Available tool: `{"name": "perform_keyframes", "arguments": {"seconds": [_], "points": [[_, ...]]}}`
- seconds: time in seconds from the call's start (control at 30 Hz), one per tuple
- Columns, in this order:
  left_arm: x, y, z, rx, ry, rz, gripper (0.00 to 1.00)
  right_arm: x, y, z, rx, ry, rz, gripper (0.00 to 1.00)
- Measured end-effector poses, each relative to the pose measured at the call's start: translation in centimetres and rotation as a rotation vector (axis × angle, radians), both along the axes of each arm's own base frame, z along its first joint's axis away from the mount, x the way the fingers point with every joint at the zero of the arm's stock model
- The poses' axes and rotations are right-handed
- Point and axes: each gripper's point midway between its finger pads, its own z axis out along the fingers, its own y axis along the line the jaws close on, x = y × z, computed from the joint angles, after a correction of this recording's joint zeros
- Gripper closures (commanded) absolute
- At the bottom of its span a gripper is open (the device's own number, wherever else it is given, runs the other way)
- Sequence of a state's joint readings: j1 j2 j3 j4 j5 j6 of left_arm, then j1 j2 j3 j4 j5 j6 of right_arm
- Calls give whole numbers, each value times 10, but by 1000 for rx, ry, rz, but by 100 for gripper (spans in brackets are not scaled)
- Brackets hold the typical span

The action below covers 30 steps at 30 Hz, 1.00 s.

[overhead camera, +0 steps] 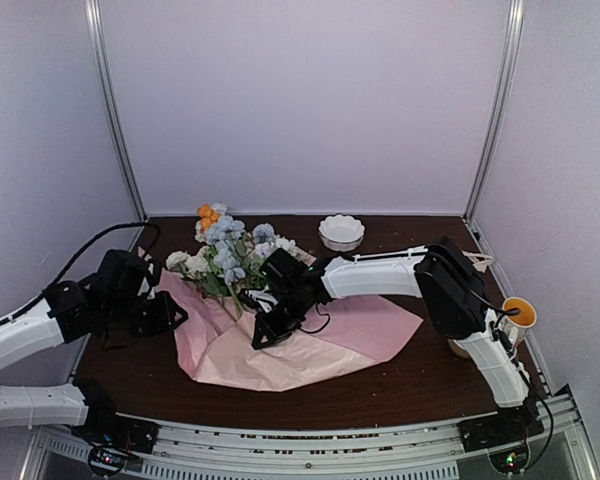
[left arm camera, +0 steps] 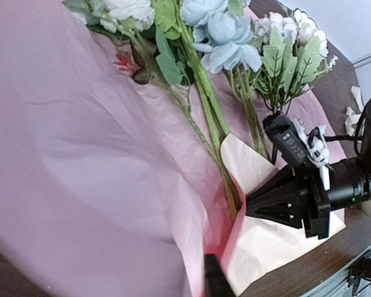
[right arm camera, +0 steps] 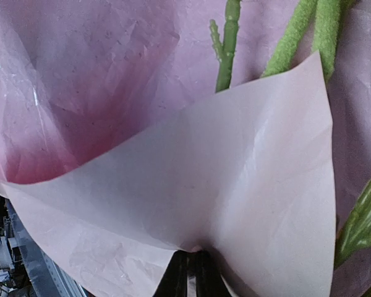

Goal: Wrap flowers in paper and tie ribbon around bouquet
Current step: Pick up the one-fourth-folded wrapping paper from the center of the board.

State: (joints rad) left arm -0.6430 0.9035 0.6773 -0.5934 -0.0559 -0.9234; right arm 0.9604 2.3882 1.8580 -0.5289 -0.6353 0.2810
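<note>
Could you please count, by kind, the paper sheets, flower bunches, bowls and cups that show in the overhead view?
pink paper sheet: 1
flower bunch: 1
white bowl: 1
orange-lined cup: 1
Total: 4

Dark brown bench (overhead camera: 420,385). White scalloped bowl (overhead camera: 341,232) upright near far edge. Cup with orange inside (overhead camera: 518,312) at right edge, well apart from bowl. Pale walls (overhead camera: 300,100) and metal corner post (overhead camera: 115,110) behind.
</note>
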Motion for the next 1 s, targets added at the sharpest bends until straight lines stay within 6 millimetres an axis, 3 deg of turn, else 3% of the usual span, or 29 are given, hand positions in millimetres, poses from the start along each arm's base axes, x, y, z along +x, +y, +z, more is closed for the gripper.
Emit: {"name": "perform_keyframes", "arguments": {"seconds": [0.07,0.17,0.23,0.3,0.4,0.53,0.73,0.87,1.0], "points": [[-11,5,-14,-41,1,15,63,0,0,0,1,0,0,92],[-34,17,-60,-99,24,44,47,0,0,0,1,0,1,92],[-47,25,-83,-97,49,57,42,0,0,0,2,0,0,92],[-55,28,-88,-89,57,61,39,0,0,0,3,0,1,92],[-59,23,-77,-98,32,59,31,0,0,-1,7,1,4,92],[-66,12,-64,-98,26,53,29,0,0,-1,14,-2,7,92],[-74,14,-37,60,125,179,24,0,0,-1,24,-10,9,92],[-82,-14,-14,221,164,205,9,0,0,-1,31,-19,9,92],[-77,-50,1,388,142,226,7,0,0,-1,31,-36,9,92]]}}
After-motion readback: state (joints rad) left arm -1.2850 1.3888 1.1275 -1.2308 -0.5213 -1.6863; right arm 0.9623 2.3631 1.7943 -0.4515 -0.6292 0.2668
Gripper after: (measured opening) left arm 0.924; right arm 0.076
